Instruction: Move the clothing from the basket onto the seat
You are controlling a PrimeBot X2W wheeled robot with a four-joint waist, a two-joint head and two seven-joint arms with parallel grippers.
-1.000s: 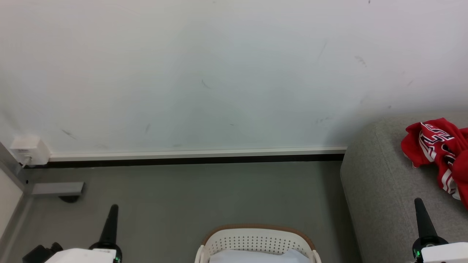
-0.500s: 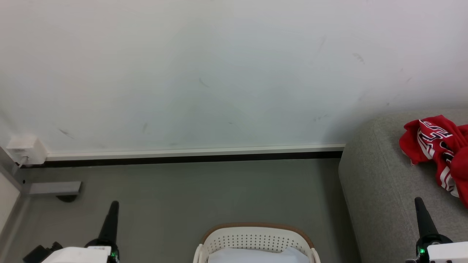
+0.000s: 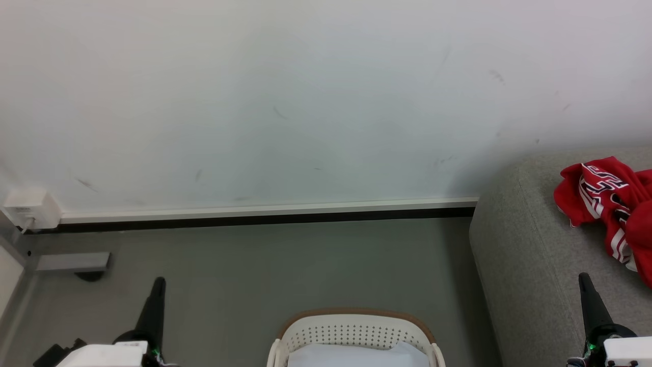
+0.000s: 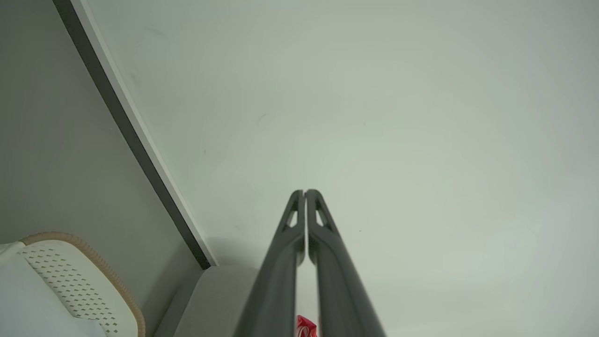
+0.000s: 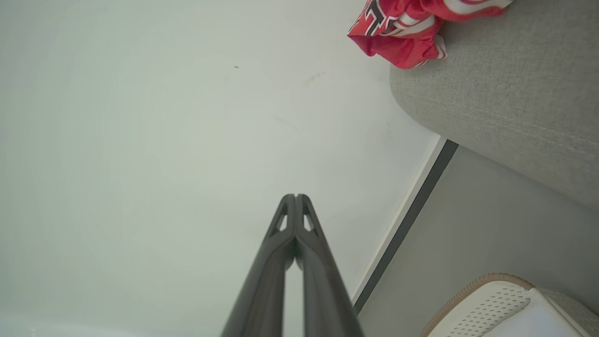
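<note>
Red clothing (image 3: 608,204) with white stripes and black-and-white lettering lies crumpled on the grey seat (image 3: 530,265) at the right; it also shows in the right wrist view (image 5: 407,28) on the seat (image 5: 505,98). The white perforated basket (image 3: 355,334) with its brown rim stands at the bottom centre, something pale inside it. My left gripper (image 3: 159,281) is shut at the lower left, its tips pressed together (image 4: 304,192) with nothing between them. My right gripper (image 3: 583,277) is shut over the seat's front part, tips together (image 5: 295,196).
A pale wall with a white and black baseboard (image 3: 265,214) runs behind the grey floor (image 3: 285,270). A white socket box (image 3: 28,209) and a grey bracket (image 3: 71,261) sit at the left. The basket rim shows in both wrist views (image 4: 93,262) (image 5: 477,285).
The whole head view has shifted slightly, so the camera moved. The clothing stays put on the seat, and both grippers stay shut.
</note>
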